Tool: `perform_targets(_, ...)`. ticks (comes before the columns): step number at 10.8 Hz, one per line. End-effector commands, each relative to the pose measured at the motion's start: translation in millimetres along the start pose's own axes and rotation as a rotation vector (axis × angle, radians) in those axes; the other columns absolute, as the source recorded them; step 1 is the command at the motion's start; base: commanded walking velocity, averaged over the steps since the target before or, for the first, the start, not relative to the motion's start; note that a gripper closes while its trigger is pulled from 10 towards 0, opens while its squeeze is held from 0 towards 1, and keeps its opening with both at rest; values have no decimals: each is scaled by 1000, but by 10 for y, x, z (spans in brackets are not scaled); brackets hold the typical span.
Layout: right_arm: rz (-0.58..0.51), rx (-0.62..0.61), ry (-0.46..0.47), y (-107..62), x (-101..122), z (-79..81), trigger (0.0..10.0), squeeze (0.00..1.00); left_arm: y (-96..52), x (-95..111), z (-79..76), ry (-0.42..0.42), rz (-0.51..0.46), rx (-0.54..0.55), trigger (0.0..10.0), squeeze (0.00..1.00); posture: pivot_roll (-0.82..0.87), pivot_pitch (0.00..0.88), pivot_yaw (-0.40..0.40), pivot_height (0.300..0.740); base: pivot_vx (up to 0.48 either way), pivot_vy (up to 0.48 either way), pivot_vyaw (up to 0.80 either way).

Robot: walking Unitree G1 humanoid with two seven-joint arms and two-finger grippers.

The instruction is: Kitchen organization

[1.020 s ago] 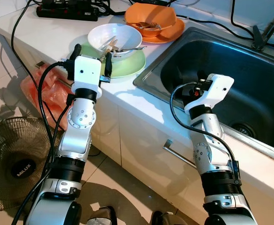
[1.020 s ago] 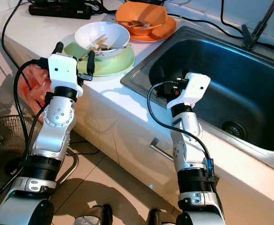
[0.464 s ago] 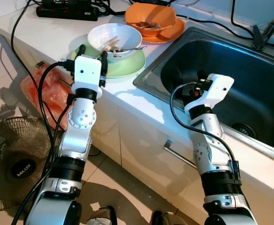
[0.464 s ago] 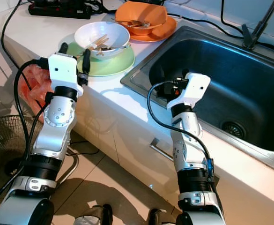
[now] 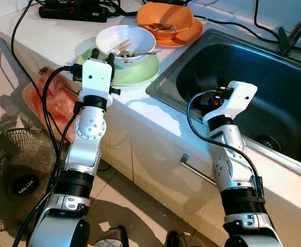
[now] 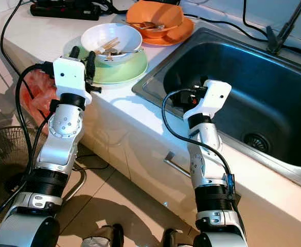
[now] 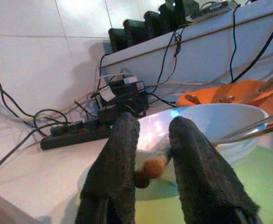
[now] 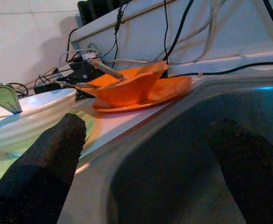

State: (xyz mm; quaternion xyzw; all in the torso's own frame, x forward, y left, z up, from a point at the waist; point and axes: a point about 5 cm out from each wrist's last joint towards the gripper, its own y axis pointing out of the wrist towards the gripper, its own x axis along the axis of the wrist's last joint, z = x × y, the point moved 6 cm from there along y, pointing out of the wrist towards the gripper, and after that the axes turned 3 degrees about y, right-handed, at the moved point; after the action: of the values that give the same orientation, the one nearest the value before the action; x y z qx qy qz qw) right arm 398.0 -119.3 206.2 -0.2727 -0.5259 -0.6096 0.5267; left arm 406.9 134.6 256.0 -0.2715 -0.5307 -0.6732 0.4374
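A white bowl (image 5: 135,37) holding several utensils sits on a green plate (image 5: 140,73) at the counter's front edge. Behind it an orange bowl (image 5: 165,16) rests on an orange plate (image 5: 190,35). My left gripper (image 5: 103,53) is at the near rim of the white bowl. In the left wrist view its fingers (image 7: 122,154) stand close together around the brown wooden utensil handles (image 7: 151,169) that stick out of the bowl. My right gripper (image 8: 143,128) hangs open over the left part of the steel sink (image 5: 253,87), holding nothing.
A black power strip (image 5: 73,11) with cables lies at the back of the counter. A faucet (image 5: 290,28) stands behind the sink. On the floor to the left is a fan (image 5: 16,177), and a red plastic bag (image 5: 50,100) hangs on the cabinet front. A drawer handle (image 5: 194,169) is below the counter.
My left gripper's fingers have drawn together from wide apart and moved slightly forward to the white bowl's rim. The right arm has not moved.
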Motion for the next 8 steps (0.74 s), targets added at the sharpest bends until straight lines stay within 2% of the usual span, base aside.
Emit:
perform_targets(1, 2, -8, -6, -8, -11, -28, 10000, 0, 14, 18, -32, 4, -8, -7, 0, 0, 50, 155, -8, 740, 0, 0, 0)
perform_targets(2, 2, -7, -6, -7, -11, -26, 10000, 0, 15, 20, -45, 3, -5, -5, 4627, 0, 50, 152, -9, 740, 0, 0, 0)
perform_targets(3, 1, -6, -6, -6, -10, -26, 10000, 0, 19, 23, -42, 4, -5, -3, 10000, 0, 50, 152, -9, 740, 0, 0, 0)
perform_targets(6, 0, -5, -6, -8, -9, -22, 10000, 0, 34, 103, -30, 2, -35, 4, 10000, 0, 52, 147, -8, 740, 0, 0, 0)
perform_targets(8, -2, -6, -6, -7, -8, -21, 10000, 0, 76, 404, -49, -7, -151, -12, 10000, 0, 51, 147, -7, 740, 0, 0, 0)
